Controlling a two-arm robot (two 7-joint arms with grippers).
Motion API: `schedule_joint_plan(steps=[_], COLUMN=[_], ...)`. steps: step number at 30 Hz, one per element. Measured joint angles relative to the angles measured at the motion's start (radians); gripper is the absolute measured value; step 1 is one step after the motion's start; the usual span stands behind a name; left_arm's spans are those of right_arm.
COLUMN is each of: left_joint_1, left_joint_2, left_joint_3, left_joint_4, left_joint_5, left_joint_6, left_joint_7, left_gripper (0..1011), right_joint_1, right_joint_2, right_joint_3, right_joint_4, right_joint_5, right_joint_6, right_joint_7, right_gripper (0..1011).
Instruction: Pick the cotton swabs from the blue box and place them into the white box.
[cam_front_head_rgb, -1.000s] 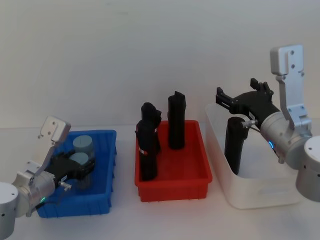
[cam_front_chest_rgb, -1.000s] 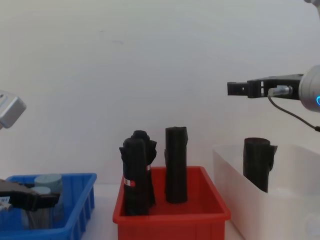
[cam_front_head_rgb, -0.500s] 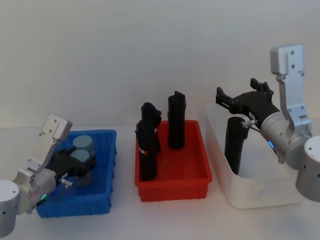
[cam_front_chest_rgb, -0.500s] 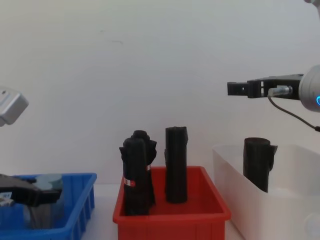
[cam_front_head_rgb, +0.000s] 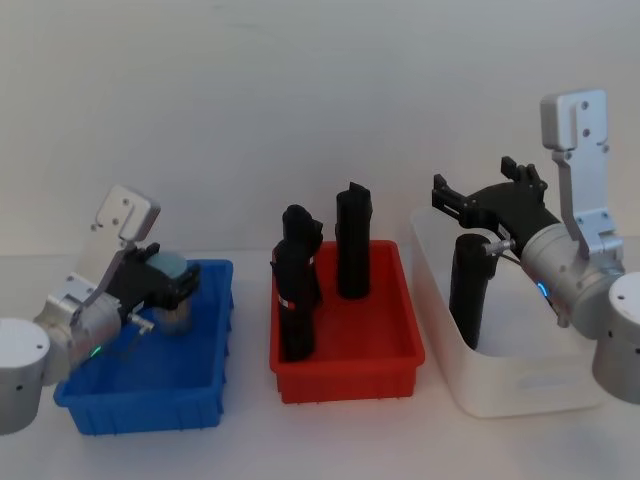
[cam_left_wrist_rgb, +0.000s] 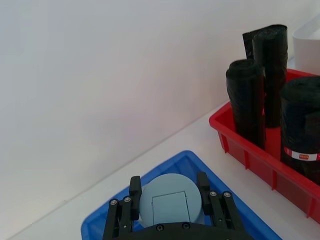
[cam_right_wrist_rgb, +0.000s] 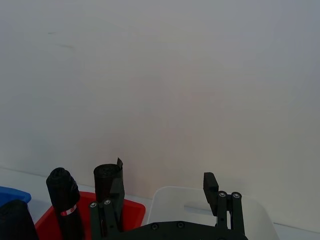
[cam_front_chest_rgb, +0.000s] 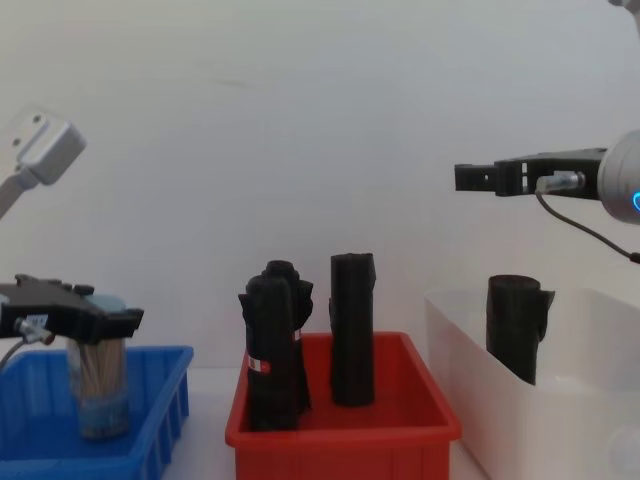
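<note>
Left tool (cam_front_head_rgb: 168, 288), clamped on the cotton swabs (cam_front_chest_rgb: 98, 385), has lifted; right tool (cam_front_head_rgb: 474, 188) stays spread above the white box (cam_front_head_rgb: 520, 395).

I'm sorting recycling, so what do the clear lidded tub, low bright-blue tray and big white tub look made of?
Clear tub, held by the left gripper: transparent plastic, sticks show through; matte blue-grey lid. Blue tray: probably moulded plastic, thin even rim. White tub: smooth plastic, seemingly.

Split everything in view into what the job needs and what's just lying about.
Job: cotton swabs tub, clamped in the left gripper at the blue box; white box; right gripper, open, idle over it.
Lying about: red tray with three black rolls; one black roll standing in the white box.
</note>
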Motion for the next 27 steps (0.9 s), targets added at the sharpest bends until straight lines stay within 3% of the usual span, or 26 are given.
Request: schedule_joint_plan(steps=[12,27], left_joint_1=[-0.036,-0.129], left_joint_2=[0.010,0.011], left_joint_3=[-0.018,-0.045], left_joint_4=[-0.093,-0.223], left_joint_5=[0.088,0.195], left_joint_6=[0.002,-0.006], left_joint_7=[0.009,-0.019], left_gripper=[683,683], right_joint_1=[0.002,0.014], right_joint_2=[0.000,-0.002], right_joint_3=[0.000,-0.007], right_joint_4=[0.000,-0.030], right_joint_5=[-0.003,0.023], right_joint_6=[-0.001,-0.055], right_joint_7=[0.012,0.133], right_gripper=[1002,1002])
